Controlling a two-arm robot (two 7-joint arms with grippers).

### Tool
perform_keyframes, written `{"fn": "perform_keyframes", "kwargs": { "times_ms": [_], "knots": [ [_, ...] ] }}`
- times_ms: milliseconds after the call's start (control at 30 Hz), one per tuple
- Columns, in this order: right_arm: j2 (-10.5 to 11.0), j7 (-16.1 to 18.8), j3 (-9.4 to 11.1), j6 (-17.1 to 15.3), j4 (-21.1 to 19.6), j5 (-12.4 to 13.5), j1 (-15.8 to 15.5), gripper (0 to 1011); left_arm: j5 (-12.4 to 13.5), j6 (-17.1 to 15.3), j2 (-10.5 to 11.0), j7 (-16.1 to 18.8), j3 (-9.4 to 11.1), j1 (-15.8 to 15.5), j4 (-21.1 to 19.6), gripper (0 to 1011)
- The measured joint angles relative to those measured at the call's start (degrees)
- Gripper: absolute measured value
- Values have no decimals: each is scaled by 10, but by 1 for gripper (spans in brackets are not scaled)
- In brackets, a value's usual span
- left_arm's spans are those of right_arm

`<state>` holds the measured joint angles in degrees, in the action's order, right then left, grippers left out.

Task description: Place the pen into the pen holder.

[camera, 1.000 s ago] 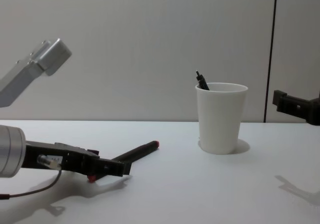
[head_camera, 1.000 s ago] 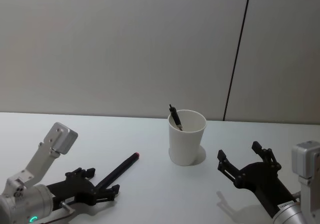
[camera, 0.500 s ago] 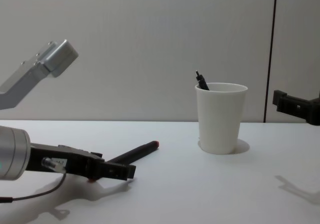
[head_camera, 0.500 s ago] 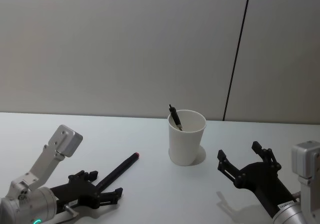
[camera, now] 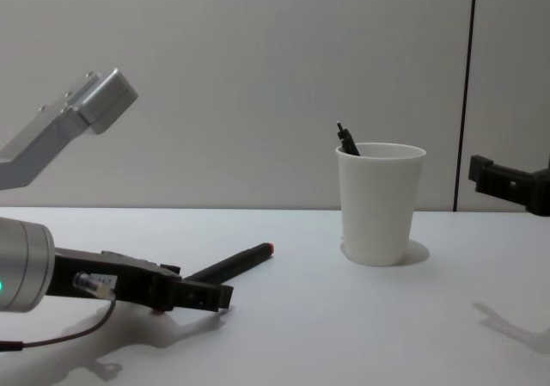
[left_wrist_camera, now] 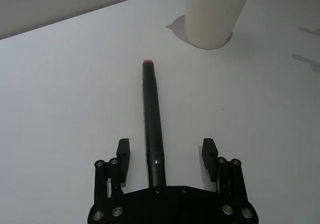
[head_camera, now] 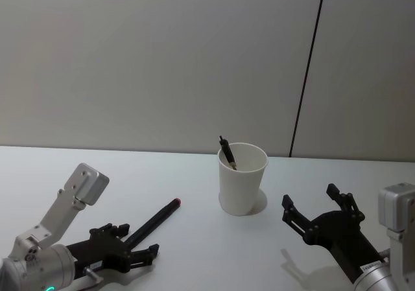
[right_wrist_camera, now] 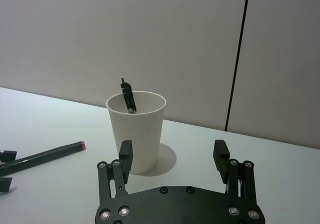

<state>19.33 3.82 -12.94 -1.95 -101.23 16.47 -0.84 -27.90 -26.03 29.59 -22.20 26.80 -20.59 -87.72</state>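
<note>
Edging the left gripper (left_wrist_camera: 166, 146) further along the slim black red-tipped pen (head_camera: 152, 221), flat near the left front edge of the white table (head_camera: 194, 265), jaws spread astride it: ready to clench. White paper cup (head_camera: 242, 181) mid-table. Right gripper (head_camera: 311, 200) parked agape, right front.

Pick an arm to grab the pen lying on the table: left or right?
Left. The left gripper is open, fingers either side of the pen; the right gripper hovers open on the pen holder's other side.
</note>
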Motion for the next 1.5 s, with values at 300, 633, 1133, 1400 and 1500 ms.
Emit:
{"fn": "perform_keyframes", "kwargs": {
  "times_ms": [300, 633, 1133, 1400, 1500],
  "knots": [
    [0, 0, 0, 0, 0, 0, 0, 1001, 0, -1, 0, 1, 0, 1, -1, 692],
    [0, 0, 0, 0, 0, 0, 0, 1001, 0, -2, 0, 1, 0, 1, -2, 340],
    [0, 0, 0, 0, 0, 0, 0, 1001, 0, -2, 0, 2, 0, 1, -2, 191],
    [0, 0, 0, 0, 0, 0, 0, 1001, 1, 12, -2, 4, -5, 7, -5, 191],
    [0, 0, 0, 0, 0, 0, 0, 1001, 1, 29, -4, 6, -10, 12, -7, 191]
  ]
}}
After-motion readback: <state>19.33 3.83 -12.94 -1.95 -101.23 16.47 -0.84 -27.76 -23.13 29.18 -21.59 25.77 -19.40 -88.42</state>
